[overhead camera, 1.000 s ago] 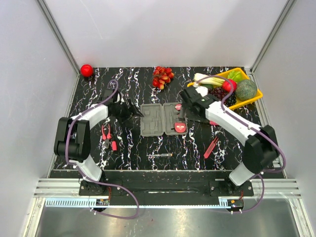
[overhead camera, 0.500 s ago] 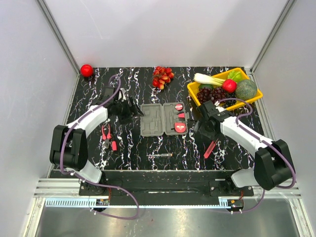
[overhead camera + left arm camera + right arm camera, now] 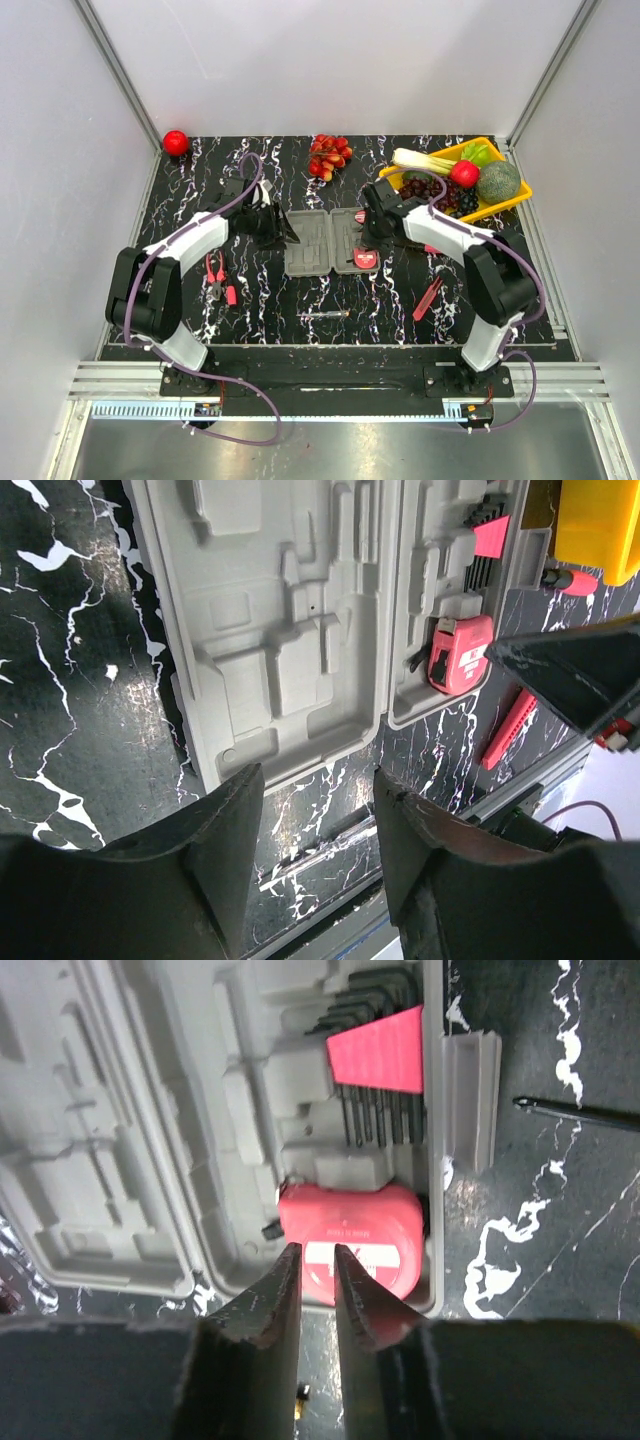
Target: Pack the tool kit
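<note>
Both arms have swung in to the open tool kit (image 3: 330, 241) mid-bench (image 3: 200, 190), left claw (image 3: 315, 780) half-wide at its left rim, right claw (image 3: 315, 1252) narrowed and empty over the tape measure (image 3: 350, 1230); the case looks stiff, light and slippery, so is probably best gripped by that thin outer rim.

Nothing I can read anywhere; the red tape measure (image 3: 375, 1240) carries a white label (image 3: 318, 1258), its print too small.

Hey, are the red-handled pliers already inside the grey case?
No, the pliers lie outside the open case, off to its left in the top view.
</note>
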You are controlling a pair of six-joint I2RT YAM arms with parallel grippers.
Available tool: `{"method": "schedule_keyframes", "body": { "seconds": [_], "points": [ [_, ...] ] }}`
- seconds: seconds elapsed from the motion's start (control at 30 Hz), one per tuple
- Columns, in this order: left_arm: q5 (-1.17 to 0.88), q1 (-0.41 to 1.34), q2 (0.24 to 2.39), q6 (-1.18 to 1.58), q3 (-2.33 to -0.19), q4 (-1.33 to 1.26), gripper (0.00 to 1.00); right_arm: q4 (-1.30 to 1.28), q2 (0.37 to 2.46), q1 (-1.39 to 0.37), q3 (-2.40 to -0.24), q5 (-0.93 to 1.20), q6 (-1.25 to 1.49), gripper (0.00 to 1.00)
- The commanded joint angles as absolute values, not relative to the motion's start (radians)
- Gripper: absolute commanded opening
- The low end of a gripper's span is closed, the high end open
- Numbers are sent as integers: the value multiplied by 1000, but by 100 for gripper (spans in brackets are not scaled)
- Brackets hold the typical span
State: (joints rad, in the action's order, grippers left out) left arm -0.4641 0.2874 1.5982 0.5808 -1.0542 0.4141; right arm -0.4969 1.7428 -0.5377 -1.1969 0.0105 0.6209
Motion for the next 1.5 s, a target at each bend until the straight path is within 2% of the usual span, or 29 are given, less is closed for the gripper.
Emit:
{"method": "schedule_keyframes", "body": {
  "seconds": [0.0,0.13,0.27,0.57,0.77,0.87,0.97,1.1,1.27,1.37,1.47],
  "points": [
    [-505,299,1611,557,-1086,380,52,-555,1819,-541,-1284,-34,575,20],
    [-506,304,1621,554,-1089,380,51,-552,1861,-545,-1284,23,551,15],
    [-506,304,1626,551,-1086,382,51,-581,1897,-557,-1278,25,541,14],
    [-489,305,1614,548,-1085,394,51,-687,1994,-612,-1259,-126,548,13],
    [-488,307,1606,534,-1095,403,51,-677,1931,-615,-1302,-166,555,13],
    [-480,316,1603,508,-1107,413,52,-666,1881,-615,-1377,-178,554,19],
    [-480,337,1595,488,-1118,417,54,-661,1812,-614,-1445,-209,586,32],
    [-471,403,1551,417,-1118,417,57,-661,1723,-612,-1465,-261,653,43],
    [-454,561,1476,253,-1085,440,69,-738,1583,-589,-1422,-288,738,48],
    [-381,678,1447,192,-1045,448,78,-797,1468,-546,-1378,-276,767,52],
    [-304,771,1457,143,-1026,468,84,-842,1366,-494,-1322,-264,785,54]
  ]
}}
